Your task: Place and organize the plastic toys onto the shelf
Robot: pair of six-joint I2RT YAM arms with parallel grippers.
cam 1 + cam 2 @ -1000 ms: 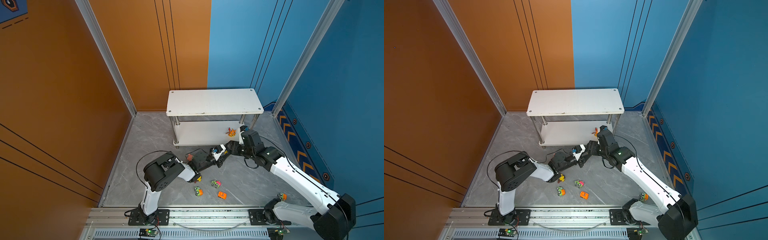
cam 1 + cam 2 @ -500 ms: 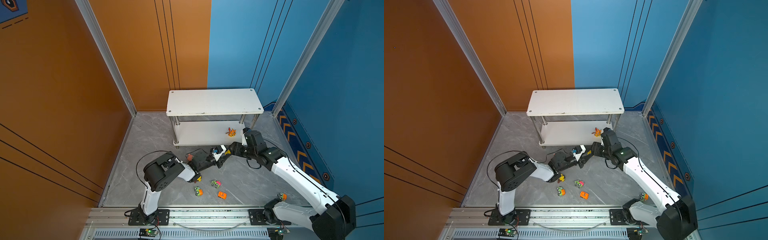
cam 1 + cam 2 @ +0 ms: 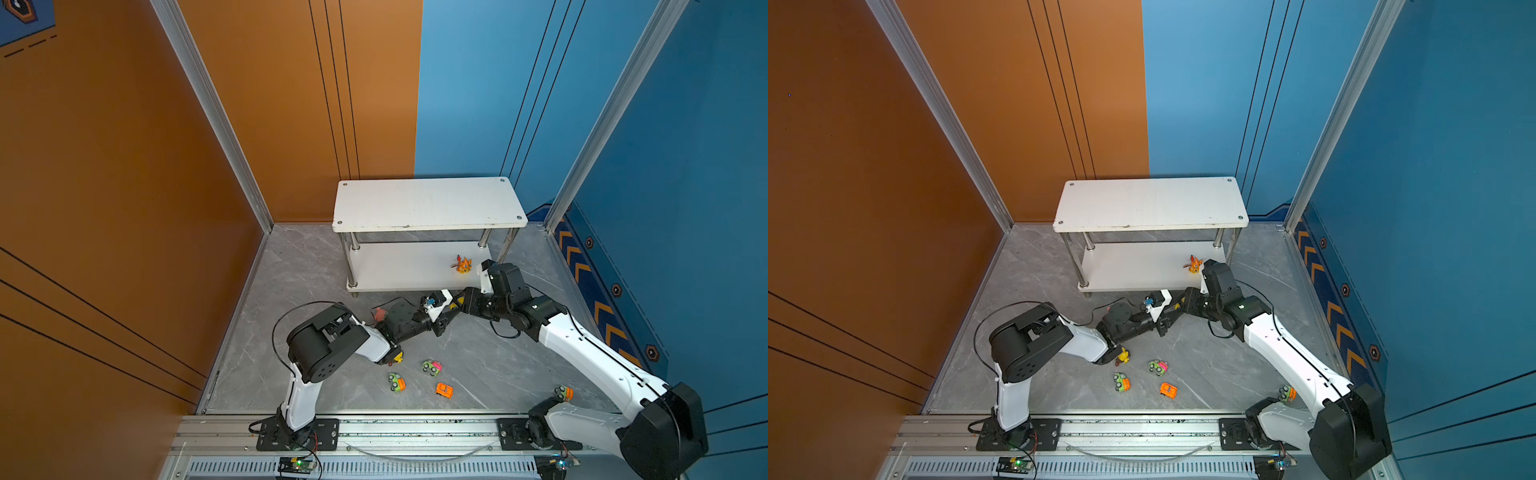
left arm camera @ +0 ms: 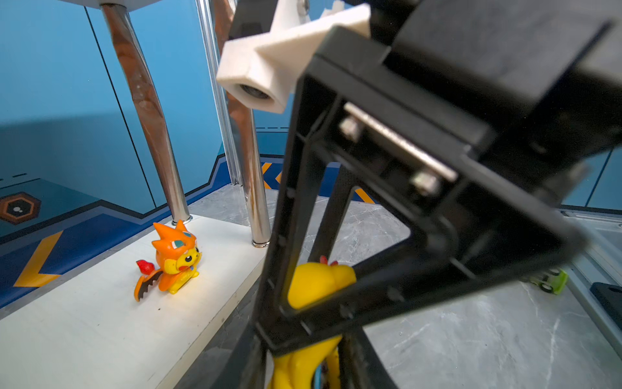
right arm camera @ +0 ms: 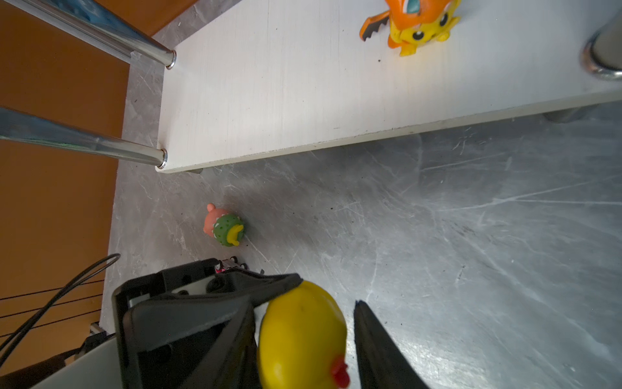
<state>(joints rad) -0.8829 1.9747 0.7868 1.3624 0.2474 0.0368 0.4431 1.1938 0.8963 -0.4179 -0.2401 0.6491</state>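
The left tool (image 3: 445, 316) is pinched on the lower body of a yellow figurine (image 5: 303, 336), just off the front edge of the lower board of the shelf (image 3: 424, 203). The right tool (image 3: 457, 306) meets it head-on, jaws spread around the figurine's head; in the right wrist view one finger (image 5: 380, 350) stands apart from the yellow plastic by a thin gap, so it is not yet pinching. That edge runs just beyond both tools, near them but apart. On that board, close to the right tool's wrist and beside a chrome leg (image 4: 250, 175), stands an orange-and-yellow figurine (image 4: 175, 259); from it bare white board stretches away to the far legs. Behind the left tool, beside its wrist, a pink-and-green figurine (image 5: 223, 225) lies on the table (image 3: 490, 365). A broad bare strip of table separates the tools from the green-and-pink car (image 3: 432, 368), the green car (image 3: 397, 382) and the orange car (image 3: 444, 390). A yellow toy (image 3: 1122, 355) lies just beside the left arm, and a green-and-orange car (image 3: 564, 392) by the right arm's base
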